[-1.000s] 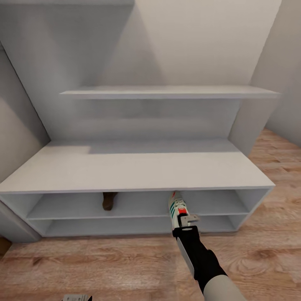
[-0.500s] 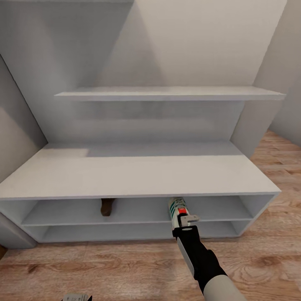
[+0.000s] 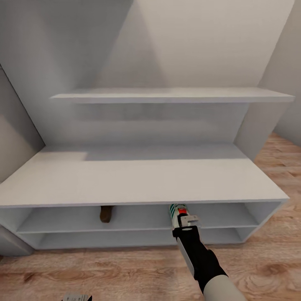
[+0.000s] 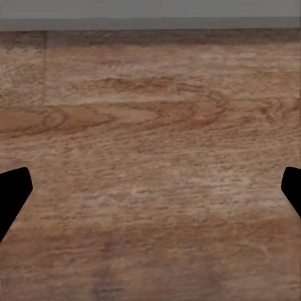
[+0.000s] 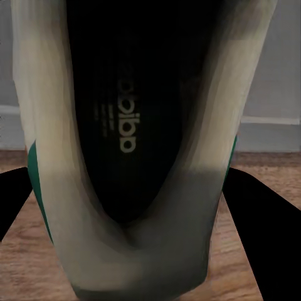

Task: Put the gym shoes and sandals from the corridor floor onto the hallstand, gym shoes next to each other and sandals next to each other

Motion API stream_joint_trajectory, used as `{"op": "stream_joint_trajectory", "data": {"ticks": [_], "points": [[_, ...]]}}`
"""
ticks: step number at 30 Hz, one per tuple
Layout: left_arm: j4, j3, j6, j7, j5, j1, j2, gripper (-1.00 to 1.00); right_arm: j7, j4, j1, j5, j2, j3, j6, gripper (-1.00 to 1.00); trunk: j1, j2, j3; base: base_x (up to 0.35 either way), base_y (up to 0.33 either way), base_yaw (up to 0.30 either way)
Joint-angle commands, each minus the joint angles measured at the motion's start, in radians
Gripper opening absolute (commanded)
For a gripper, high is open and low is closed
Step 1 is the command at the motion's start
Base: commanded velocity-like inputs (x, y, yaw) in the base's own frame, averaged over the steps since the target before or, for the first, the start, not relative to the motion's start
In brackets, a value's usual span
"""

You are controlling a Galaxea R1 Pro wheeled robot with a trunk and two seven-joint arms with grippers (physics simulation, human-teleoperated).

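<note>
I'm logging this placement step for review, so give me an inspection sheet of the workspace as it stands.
Surface: the corridor floor, light brown wood planks, runs in front of the rack.
Job's things: the hallstand has a bare bench top; a brown sandal lies on its upper low shelf; one gym shoe is held at that shelf's opening, toe inward.
Clutter: nothing seen.
Grippers: right gripper shut on the gym shoe's heel; left gripper open over the floor, holding nothing.
Cables: nothing seen.
Surroundings: pale walls behind and beside the rack, a floating shelf on its back panel.
</note>
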Motion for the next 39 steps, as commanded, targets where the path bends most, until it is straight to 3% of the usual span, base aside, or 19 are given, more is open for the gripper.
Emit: {"op": "stream_joint_trajectory", "data": {"ticks": [1,11,39], "points": [[0.001,0.008,-0.002,-0.008,-0.002,-0.001,0.000,1.00,-0.001,-0.001,0.000,0.006,0.000,0.002,0.008,-1.00,0.000,0.000,-0.001,0.303,0.074,0.000],[0.001,0.008,-0.002,-0.008,-0.002,0.000,0.000,1.00,-0.001,-0.001,-0.001,0.006,0.000,0.001,0.008,-1.00,0.000,0.000,-0.001,0.239,0.054,0.000],[0.001,0.008,-0.002,-0.008,-0.001,0.001,0.000,1.00,-0.001,0.001,-0.001,0.006,0.000,0.001,0.008,-1.00,0.000,0.000,-0.001,0.036,0.001,0.000]]}}
